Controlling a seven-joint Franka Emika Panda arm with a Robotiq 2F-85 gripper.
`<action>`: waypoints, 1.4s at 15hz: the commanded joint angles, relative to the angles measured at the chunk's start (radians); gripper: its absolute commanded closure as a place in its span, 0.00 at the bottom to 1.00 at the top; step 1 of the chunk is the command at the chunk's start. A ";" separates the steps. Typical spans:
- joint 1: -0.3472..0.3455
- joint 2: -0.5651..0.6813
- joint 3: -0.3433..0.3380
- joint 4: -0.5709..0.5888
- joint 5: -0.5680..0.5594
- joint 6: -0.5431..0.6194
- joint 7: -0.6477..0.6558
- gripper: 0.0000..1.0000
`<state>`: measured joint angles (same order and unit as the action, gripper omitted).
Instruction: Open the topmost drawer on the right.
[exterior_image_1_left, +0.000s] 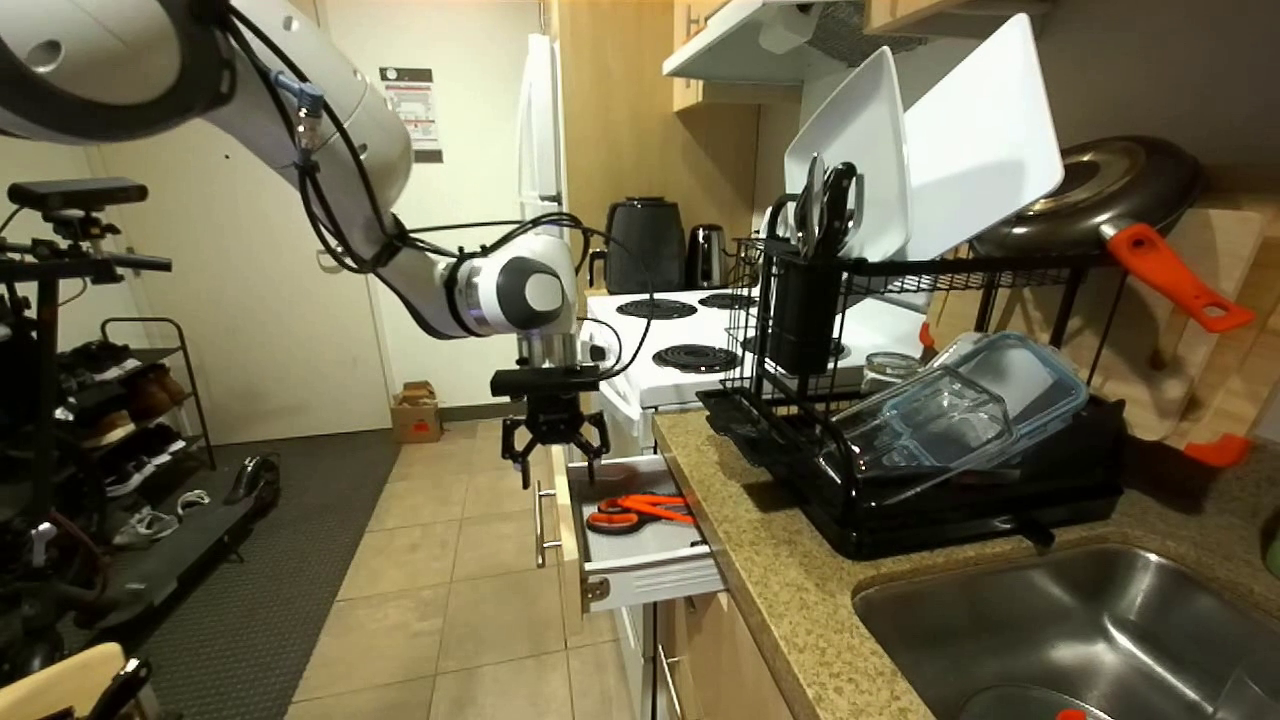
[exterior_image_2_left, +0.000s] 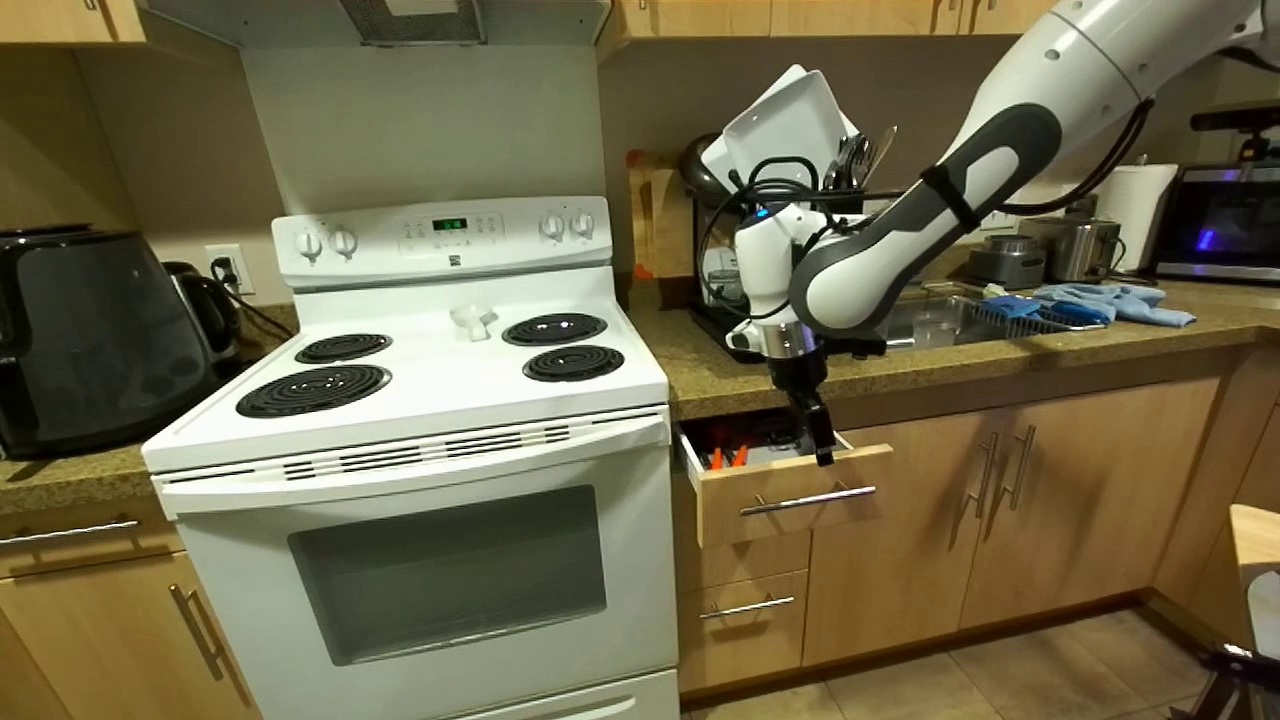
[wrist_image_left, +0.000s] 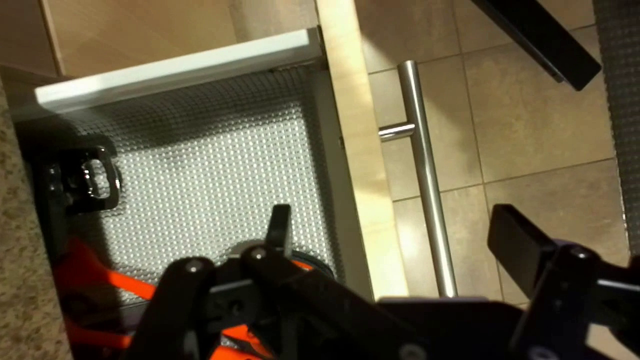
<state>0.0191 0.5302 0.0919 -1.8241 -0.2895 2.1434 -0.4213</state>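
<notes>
The top drawer (exterior_image_1_left: 655, 583) to the right of the stove stands pulled out, in both exterior views (exterior_image_2_left: 730, 512). Its wooden front edge (wrist_image_left: 367, 175) and metal bar handle (wrist_image_left: 429, 185) show in the wrist view. The handle also shows in an exterior view (exterior_image_2_left: 808, 501). My gripper (wrist_image_left: 392, 225) is open and empty, pointing down over the drawer front in both exterior views (exterior_image_1_left: 558, 472) (exterior_image_2_left: 822, 450). In the wrist view one finger is over the drawer's inside and the other is beyond the handle. I cannot tell whether a finger touches the front panel.
Orange-handled scissors (exterior_image_1_left: 618, 515) and a black item (wrist_image_left: 95, 179) lie in the drawer. The granite counter (exterior_image_1_left: 760, 560) above bears a black dish rack (exterior_image_1_left: 850, 500) with plates and glassware. The white stove (exterior_image_2_left: 480, 560) stands beside the drawer. A lower drawer (exterior_image_2_left: 745, 625) is shut.
</notes>
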 joint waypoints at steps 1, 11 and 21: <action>0.003 0.018 0.005 -0.006 -0.015 0.005 -0.072 0.00; -0.008 0.055 0.027 -0.004 -0.002 0.007 -0.228 0.00; -0.003 0.023 0.105 -0.083 0.096 0.014 -0.294 0.00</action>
<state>0.0147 0.6006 0.1504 -1.8398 -0.2530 2.1440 -0.6820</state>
